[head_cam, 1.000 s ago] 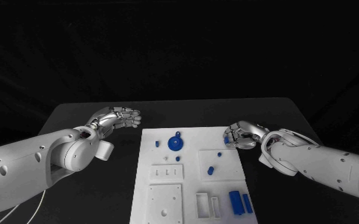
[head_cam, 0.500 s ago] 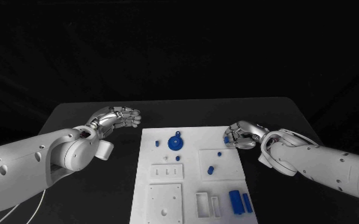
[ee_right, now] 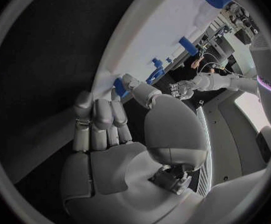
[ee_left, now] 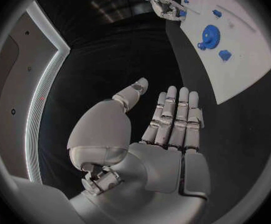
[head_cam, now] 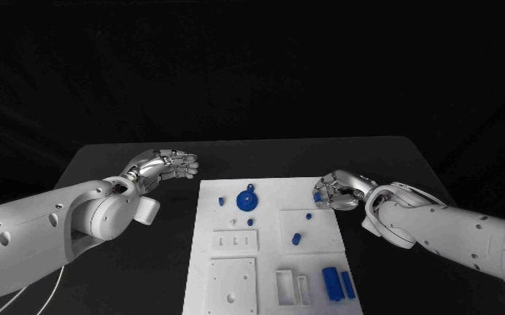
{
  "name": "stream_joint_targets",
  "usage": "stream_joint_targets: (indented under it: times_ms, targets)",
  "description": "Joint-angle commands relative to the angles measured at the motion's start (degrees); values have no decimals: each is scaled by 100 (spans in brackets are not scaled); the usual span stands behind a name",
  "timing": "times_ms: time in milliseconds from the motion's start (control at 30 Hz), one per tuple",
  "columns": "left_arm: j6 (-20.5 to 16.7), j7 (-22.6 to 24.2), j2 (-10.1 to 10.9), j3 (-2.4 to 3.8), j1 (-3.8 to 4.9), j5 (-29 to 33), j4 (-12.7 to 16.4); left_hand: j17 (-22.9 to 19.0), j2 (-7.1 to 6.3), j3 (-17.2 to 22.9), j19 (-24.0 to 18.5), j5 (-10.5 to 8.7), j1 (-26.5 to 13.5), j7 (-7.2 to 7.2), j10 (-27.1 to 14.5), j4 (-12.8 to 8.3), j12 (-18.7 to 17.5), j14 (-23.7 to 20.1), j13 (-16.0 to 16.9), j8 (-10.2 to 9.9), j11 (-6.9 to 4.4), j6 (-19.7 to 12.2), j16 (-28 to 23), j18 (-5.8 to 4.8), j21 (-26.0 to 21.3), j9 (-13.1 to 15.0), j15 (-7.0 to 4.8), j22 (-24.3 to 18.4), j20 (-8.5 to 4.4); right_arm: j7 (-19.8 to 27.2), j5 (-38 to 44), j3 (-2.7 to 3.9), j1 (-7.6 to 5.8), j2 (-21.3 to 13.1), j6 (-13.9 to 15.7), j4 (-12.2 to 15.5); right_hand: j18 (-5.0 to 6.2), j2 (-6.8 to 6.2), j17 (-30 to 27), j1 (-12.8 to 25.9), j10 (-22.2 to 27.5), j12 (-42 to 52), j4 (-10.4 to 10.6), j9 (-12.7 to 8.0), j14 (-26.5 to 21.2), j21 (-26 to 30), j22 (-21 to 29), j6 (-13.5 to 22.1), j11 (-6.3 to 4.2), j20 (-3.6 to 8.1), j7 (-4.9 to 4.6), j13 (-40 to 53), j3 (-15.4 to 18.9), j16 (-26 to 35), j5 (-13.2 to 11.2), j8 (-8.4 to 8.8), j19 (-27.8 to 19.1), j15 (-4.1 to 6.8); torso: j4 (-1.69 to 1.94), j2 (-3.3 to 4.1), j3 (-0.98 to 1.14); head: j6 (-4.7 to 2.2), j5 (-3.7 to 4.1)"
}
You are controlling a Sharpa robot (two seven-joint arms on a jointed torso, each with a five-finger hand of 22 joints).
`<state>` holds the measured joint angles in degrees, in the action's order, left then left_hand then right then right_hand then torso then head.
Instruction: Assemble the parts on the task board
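We see the board (head_cam: pixel 276 257) lying in the middle of the black table (head_cam: pixel 126 165), with our two arms reaching in from either side. Our left hand (head_cam: pixel 168 165) sits over bare table just beyond the board's far left corner, apart from it; in the left wrist view its fingers (ee_left: pixel 175 117) stand straight and close together with the thumb spread a little to the side, and nothing lies in the palm. Our right hand (head_cam: pixel 338 189) is at the board's far right corner, fingers curled in. In the right wrist view the thumb and a fingertip (ee_right: pixel 120 87) meet on a small blue part (ee_right: pixel 121 88) right at the board's edge, so we take it as pinched, though we cannot tell whether the part is lifted or still resting on the board. On the board itself, a blue gear (head_cam: pixel 247 200) lies toward the far end, with a small peg (head_cam: pixel 221 202) just left of it and another small piece (head_cam: pixel 249 222) nearer to us. Right of the gear, two more small blue pieces (head_cam: pixel 295 240) sit on a raised white square. At the near right corner two long blue bars (head_cam: pixel 337 284) lie side by side, next to white slots (head_cam: pixel 292 288).
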<state>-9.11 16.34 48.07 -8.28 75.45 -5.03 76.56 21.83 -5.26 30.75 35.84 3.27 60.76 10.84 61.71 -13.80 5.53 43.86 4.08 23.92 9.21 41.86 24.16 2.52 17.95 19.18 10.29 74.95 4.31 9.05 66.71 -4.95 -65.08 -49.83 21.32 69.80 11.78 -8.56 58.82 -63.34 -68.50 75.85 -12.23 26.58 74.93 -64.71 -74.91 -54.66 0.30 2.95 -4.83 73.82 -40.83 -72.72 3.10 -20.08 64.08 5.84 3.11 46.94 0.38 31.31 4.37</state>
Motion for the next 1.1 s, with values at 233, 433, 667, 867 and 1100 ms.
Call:
stream_joint_targets:
  times_ms: [233, 433, 667, 867, 1100]
  targets:
    - [103, -20, -3, 4, 3, -7, 22, 56, 41, -27, 65, -23, 32, 68, 67, -8, 4, 108, 9, -32, 5, 10, 47, 102, -22, 17, -7, 105, 13, -370, 250, -18, 32, -45, 314, 140, 322, 133, 20, 21, -46, 42, 23, 41, 13, -36, -112, -219, -60, 48, -124, 36, -138, 30, 5, -43, 14, 68, -6, -10, -9, -18, 5]
    - [115, -183, -6, 5, 5, -142, 54, 262, 70, -92, 454, -21, -23, 0, 332, 58, 146, 626, 54, 34, -115, 166, 421, 176, 211, 65, -225, 139, -138, -708, 503, -5, -148, -67, 310, 283, 322, 102, 30, 86, -70, 51, 76, 65, 13, -46, -112, -247, -72, 49, -111, 52, -177, 28, -3, -52, 25, 81, -6, -24, -18, -50, 23]
    - [186, -489, -12, 8, 8, -326, 173, 671, 61, -239, 1102, -33, -146, -105, 869, 143, 447, 1309, 196, 91, -373, 400, 1093, 224, 777, 138, -625, 152, -466, -1007, 748, -5, -407, -13, 216, 465, 322, 78, 36, 121, -69, 48, 107, 79, 14, -52, -111, -256, -80, 52, -104, 54, -194, 26, -2, -54, 32, 88, -21, -76, -38, -83, 35]
    - [296, -801, -14, 12, 14, -500, 327, 1131, 56, -301, 1453, -35, -153, -132, 955, 150, 482, 1610, 245, 38, -416, 489, 1880, 205, 1417, 183, -944, 153, -768, -1351, 955, -5, -566, 112, 179, 673, 322, 38, 40, 146, -72, 49, 125, 93, 15, -56, -111, -267, -86, 56, -98, 59, -200, 26, -5, -58, 38, 94, -27, -150, -61, -93, 19]
    - [104, -1363, -96, 14, 51, -754, 491, 1543, 57, -315, 1700, -37, -203, -176, 1151, 181, 569, 1855, 323, -5, -524, 611, 2677, 188, 2095, 234, -1214, 152, -1062, -1958, 1416, -4, -706, 301, 52, 989, 322, 0, 43, 153, -64, 42, 131, 105, 15, -58, -109, -272, -92, 61, -92, 56, -211, 28, 7, -58, 41, 100, -44, -231, -77, -97, -44]
